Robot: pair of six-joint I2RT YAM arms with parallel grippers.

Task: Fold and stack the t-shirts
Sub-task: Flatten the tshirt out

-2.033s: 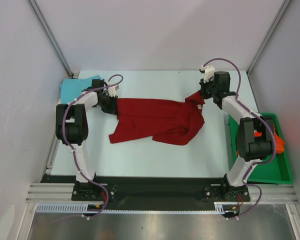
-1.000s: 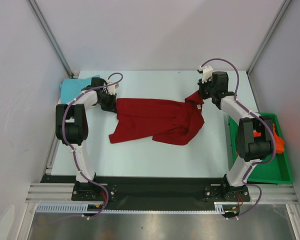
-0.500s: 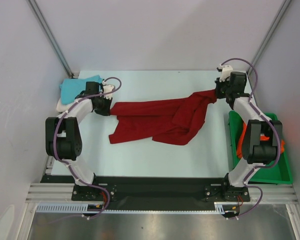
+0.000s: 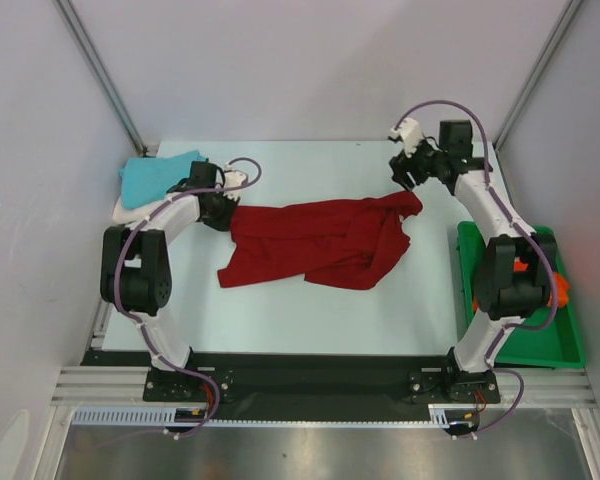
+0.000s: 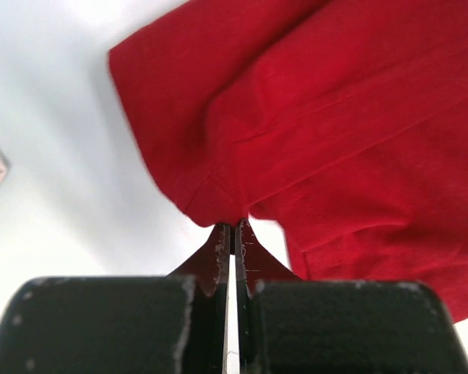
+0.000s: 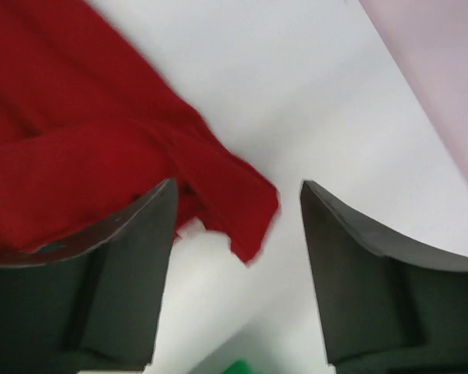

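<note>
1. pale flat worktop (image 4: 310,320): carries everything listed.

2. dark red cloth t-shirt (image 4: 320,240): lies crumpled across the middle of the worktop, nearer the far edge. It is not yet flat or folded. Its left end is pinched, and its right end lies loose and bunched. The pinch looks meant to anchor one end so the cloth can be pulled out flat. Half a second ago this shirt was drawn taut toward the far right corner. Now it is slack and has dropped back toward the centre.

3. green plastic tray (image 4: 530,358): sits by the right edge as the holding bin for shirts waiting their turn.

4. turquoise cloth t-shirt (image 4: 155,175): sits in the far left corner, apparently the start of the stack.

5. orange cloth t-shirt (image 4: 558,288): lies in the tray, partly hidden by the right arm.

6. left end effector (image 5: 234,227): clenched on the red shirt's left corner, low over the worktop.

7. right end effector (image 6: 234,202): released, with its fingers wide and the freed red corner lying beneath them. It gripped that corner a moment ago and has since swung up and inward from the far right corner.
</note>
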